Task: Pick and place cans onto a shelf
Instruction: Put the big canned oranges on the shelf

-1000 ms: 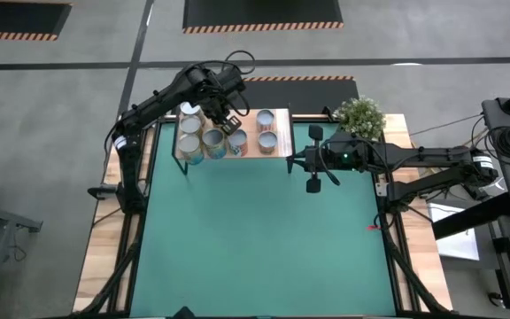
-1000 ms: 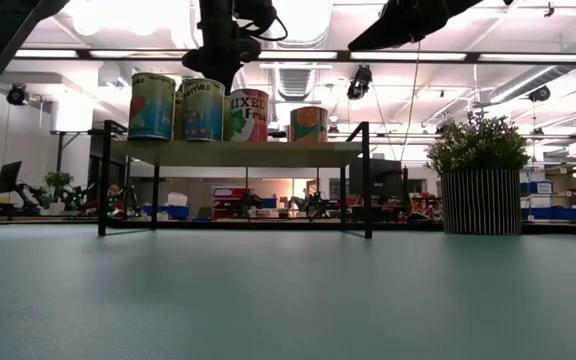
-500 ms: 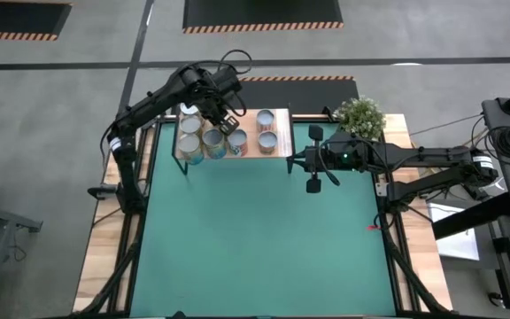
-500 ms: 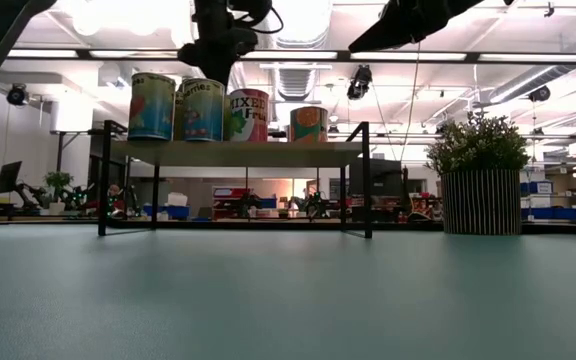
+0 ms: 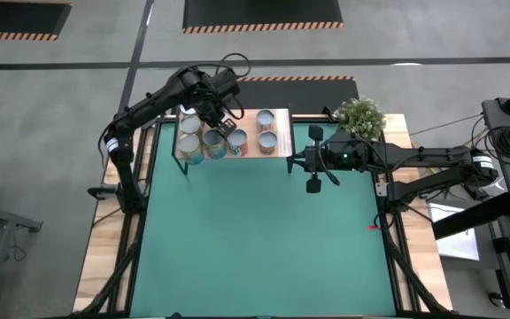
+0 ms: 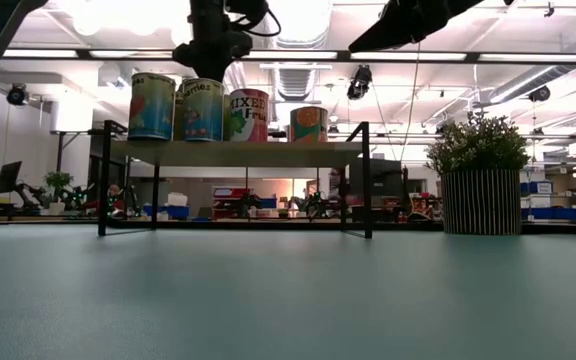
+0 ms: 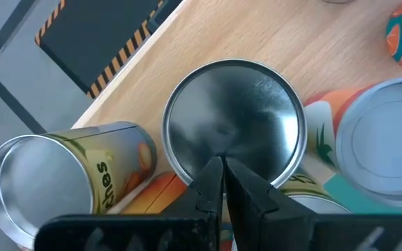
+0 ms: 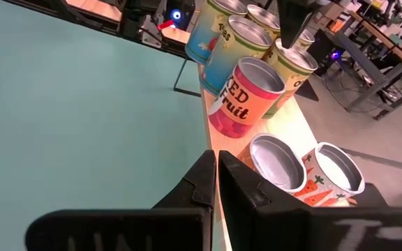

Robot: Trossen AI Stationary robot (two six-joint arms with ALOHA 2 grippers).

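The green-matted tabletop (image 5: 255, 239) is seen spread beneath both arms, bare in front of them. The shelf (image 5: 279, 133), a light wooden board on thin black legs, is set at the tabletop's far edge, directly under the left hand and just beside the right hand's fingertips. A potted green plant (image 5: 359, 115) is placed just behind the right hand, off the shelf's end.

The cans (image 5: 213, 139) are all found upright on the shelf: a close cluster lies beneath the left hand, and two more (image 5: 266, 130) stand apart from it, between the cluster and the right hand. In the low view a teal-and-yellow can (image 6: 152, 106), a blue one (image 6: 201, 110), a red mixed-fruit can (image 6: 249, 115) and an orange one (image 6: 309, 124) are lined along the board.

The left hand (image 5: 221, 118) is held above the cluster with its fingers pressed together and nothing pinched; in its wrist view the fingertips are seen over a silvery can top (image 7: 234, 123). The right hand (image 5: 296, 160) is held above the tabletop at the shelf's end, its fingers likewise pressed together, nothing gripped.
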